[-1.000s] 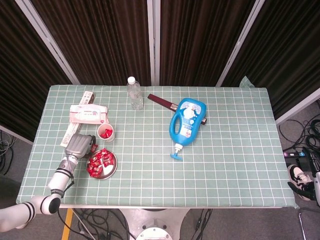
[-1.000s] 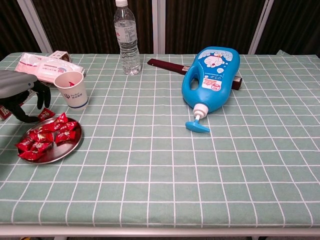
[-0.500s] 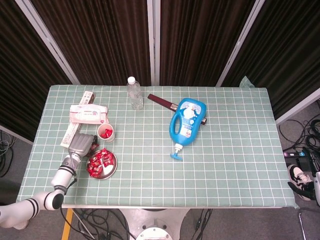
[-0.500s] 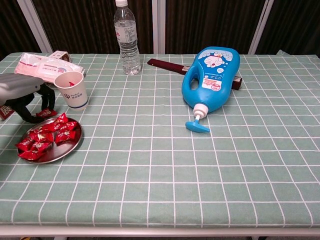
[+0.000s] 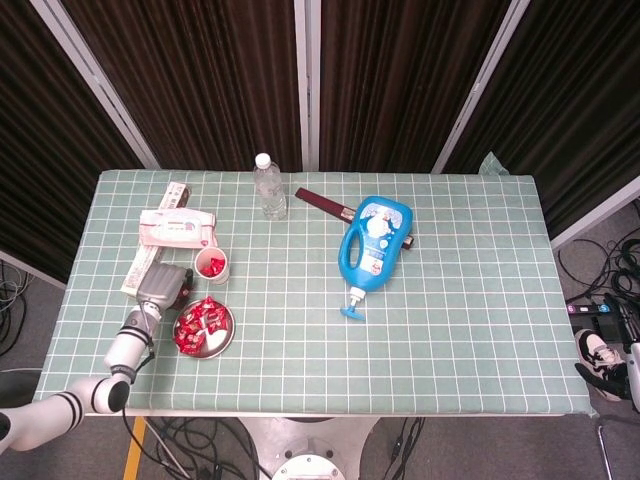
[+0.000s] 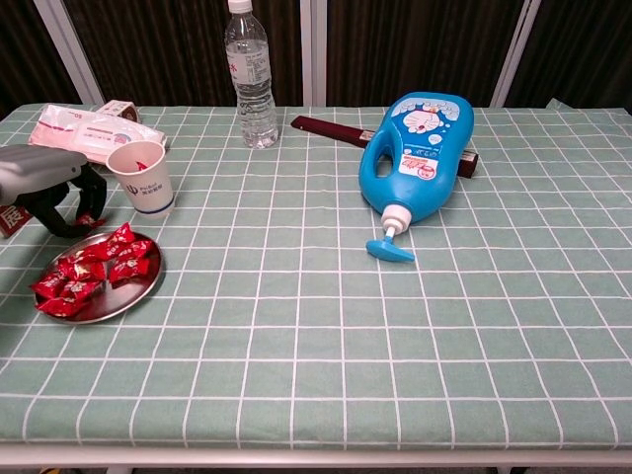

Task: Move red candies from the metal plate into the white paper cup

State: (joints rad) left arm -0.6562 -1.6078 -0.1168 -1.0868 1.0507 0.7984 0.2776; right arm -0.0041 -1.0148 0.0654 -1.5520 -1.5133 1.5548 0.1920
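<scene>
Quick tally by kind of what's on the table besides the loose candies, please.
Bottles: 2, water bottle and blue detergent bottle
Cups: 1, paper cup
Plates: 1, metal plate
Tissue packs: 1
Flat boxes: 2, dark red, long one
Total: 7

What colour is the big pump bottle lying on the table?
Blue, with a white label; the pump bottle shows best in the chest view.

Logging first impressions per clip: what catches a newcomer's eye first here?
Likely the big blue pump-top detergent bottle lying on its side at mid-table. Next, the round metal plate of red wrapped candies at the near left, with the grey left hand beside the white paper cup.
</scene>
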